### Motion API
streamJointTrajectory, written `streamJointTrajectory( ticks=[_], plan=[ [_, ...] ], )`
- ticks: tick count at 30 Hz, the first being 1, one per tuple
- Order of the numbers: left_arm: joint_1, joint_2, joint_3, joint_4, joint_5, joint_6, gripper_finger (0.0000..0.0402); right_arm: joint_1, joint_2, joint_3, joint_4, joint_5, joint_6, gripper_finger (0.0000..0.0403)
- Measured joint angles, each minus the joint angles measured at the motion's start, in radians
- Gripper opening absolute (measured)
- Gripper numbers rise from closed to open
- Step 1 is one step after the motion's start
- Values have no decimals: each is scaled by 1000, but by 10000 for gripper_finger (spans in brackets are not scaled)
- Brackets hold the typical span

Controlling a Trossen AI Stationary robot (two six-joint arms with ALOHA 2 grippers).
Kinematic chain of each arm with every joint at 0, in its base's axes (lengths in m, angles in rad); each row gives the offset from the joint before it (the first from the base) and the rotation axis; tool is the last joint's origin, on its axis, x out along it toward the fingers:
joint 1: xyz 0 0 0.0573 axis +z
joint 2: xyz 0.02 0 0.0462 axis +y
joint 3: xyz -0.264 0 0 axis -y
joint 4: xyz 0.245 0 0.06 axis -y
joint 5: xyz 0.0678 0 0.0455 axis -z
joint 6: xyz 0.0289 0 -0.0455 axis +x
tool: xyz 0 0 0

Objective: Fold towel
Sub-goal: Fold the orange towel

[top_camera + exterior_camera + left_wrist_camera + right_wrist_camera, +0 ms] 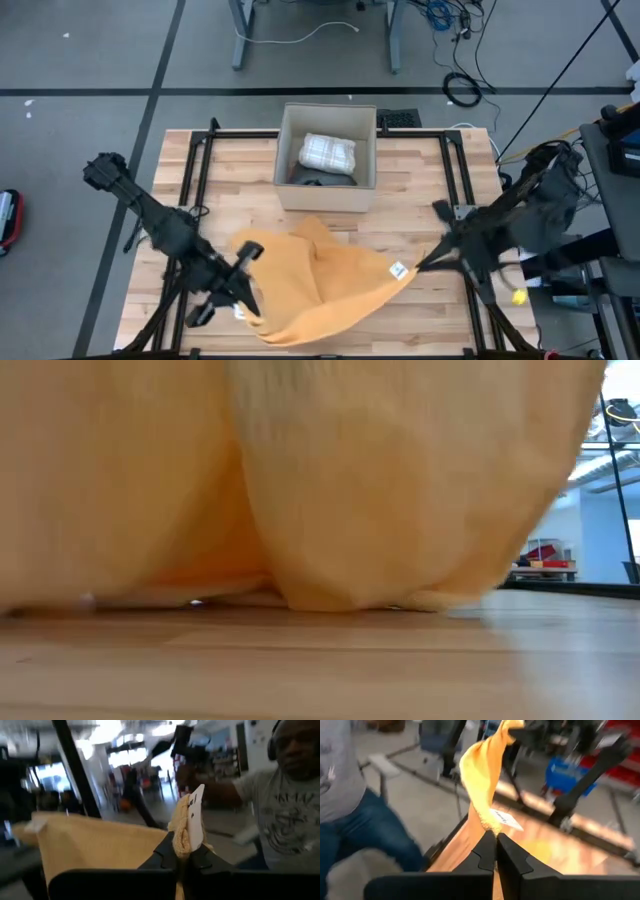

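Yellow towel (pixel 320 285) corner pinched between closed fingers of left gripper (pixel 243 312), opposite tagged corner clamped in closed right gripper (pixel 415 268), cloth lifted and sagging between them over wooden table (pixel 420 200), box (pixel 327 158) behind.

Robotics lab or workshop. Pale wooden butcher-block table (pixel 420 215) framed in black metal rails (pixel 330 134) stands on grey tiled floor (pixel 90 140), loose cables (pixel 455 60) behind it. Bright open hall with shelving beyond; a person in a grey printed T-shirt (pixel 287 827) stands close by.
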Motion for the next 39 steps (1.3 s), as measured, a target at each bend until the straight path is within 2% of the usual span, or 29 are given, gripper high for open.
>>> streamJointTrajectory(
  ticks=[8, 15, 21, 28, 39],
  plan=[
    [-63, 62, 0, -207, -97, -192, 1, -2, 133, -1, -96, -111, 168, 0],
    [-83, 183, 0, -222, -180, -430, 1, -1, 270, -1, -136, -190, 313, 0],
    [-90, 306, 0, -223, -334, -652, 6, 11, 382, -1, -163, -205, 377, 0],
    [-104, 397, 0, -273, -442, -696, 79, 20, 489, -1, -167, -205, 418, 0],
    [-116, 404, 0, -383, -515, -721, 206, 83, 616, -1, -186, -199, 544, 0]
  ],
)
